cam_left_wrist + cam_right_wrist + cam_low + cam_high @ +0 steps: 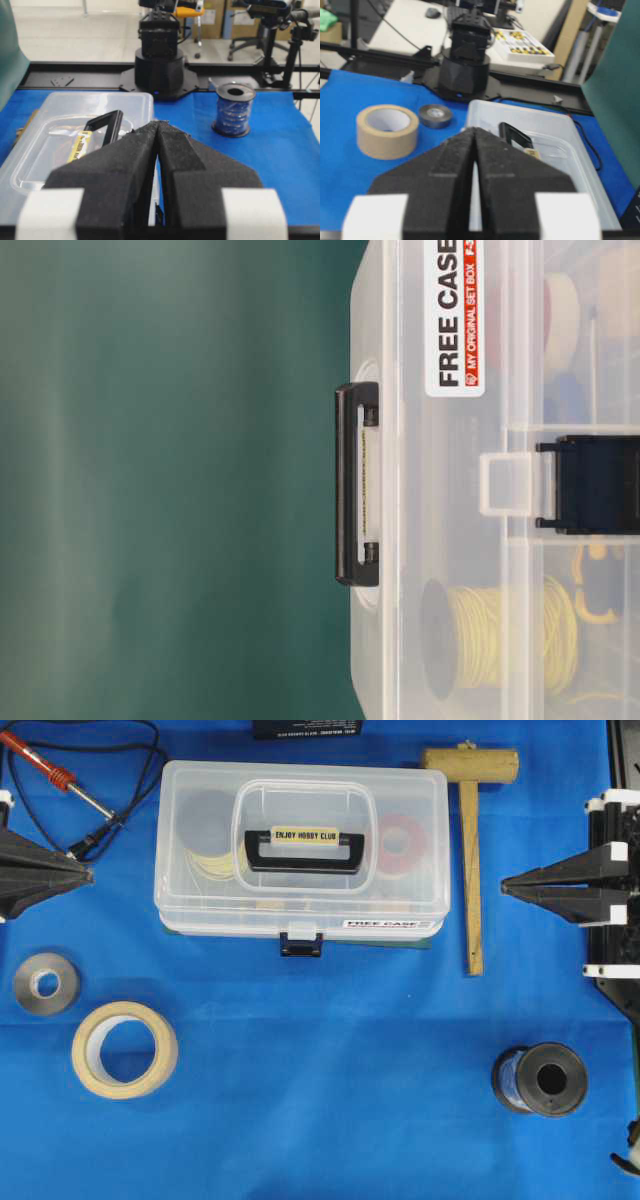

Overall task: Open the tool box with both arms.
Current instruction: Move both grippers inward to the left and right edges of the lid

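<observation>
Approach has not begun: both of my arms sit at the table's outer edges, well apart from the tool box point(300, 845). My left end effector point(88, 874) rests at the left edge with its fingers pressed together, holding nothing; the left wrist view confirms the tips meet. My right end effector point(506, 887) rests at the right edge, tips likewise together and empty.

The tool box lies flat in the upper middle of the blue table point(330, 1090), lid down, carry handle point(304, 851) folded onto the lid. Its black front latch point(301, 943) faces the near edge and appears engaged over the white catch.

Current step, as I judge it: start position, no contact made.

Next move requirements, as I judge them:
1. Spread the fingers of one end effector and bring it to the latch.
2. Release the latch outward from the catch.
3. Steady the base with the other end effector while the lid is raised, since the light case may slide or lift.

Note: a wooden mallet point(470, 840) lies just beside the box's right end and restricts my right-side approach.
</observation>
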